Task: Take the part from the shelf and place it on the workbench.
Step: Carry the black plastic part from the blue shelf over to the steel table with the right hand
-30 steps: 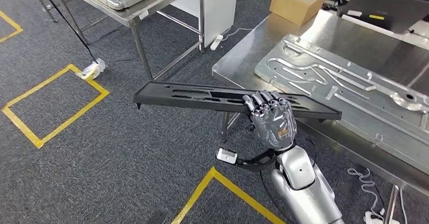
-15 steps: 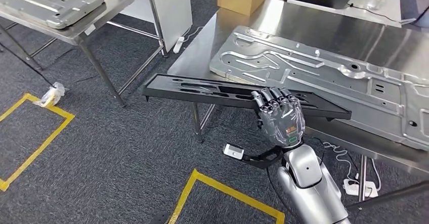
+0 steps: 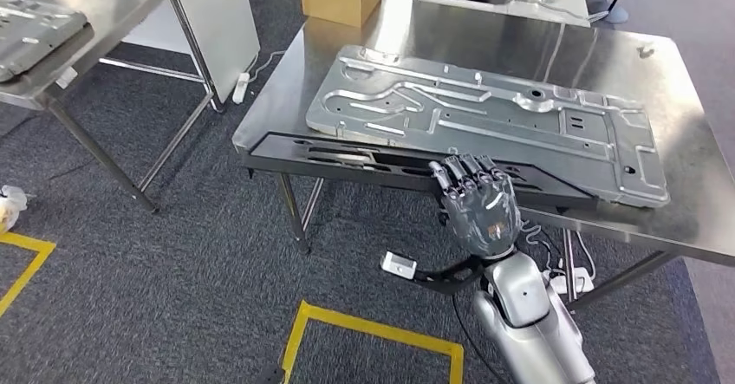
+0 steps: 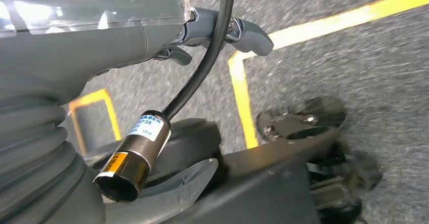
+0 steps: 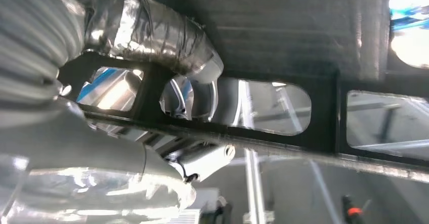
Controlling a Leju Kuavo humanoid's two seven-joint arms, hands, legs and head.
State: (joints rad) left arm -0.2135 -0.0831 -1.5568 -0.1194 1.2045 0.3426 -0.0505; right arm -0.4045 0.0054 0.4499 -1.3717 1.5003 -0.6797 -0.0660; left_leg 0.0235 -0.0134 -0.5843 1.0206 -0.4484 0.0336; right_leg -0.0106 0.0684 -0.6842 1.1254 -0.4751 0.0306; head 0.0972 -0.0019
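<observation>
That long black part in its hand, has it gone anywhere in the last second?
Yes. The black part has come toward the steel workbench; its far edge now overlaps the near rim.

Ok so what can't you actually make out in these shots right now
- Right hand grip: head view shows its back; fingers wrap over the black part, contact underneath hidden.
- Whether the part rests on the workbench: its far edge overlaps the bench edge, gap unreadable.
- Left hand: left wrist view blurred, mostly cover and cable.
</observation>
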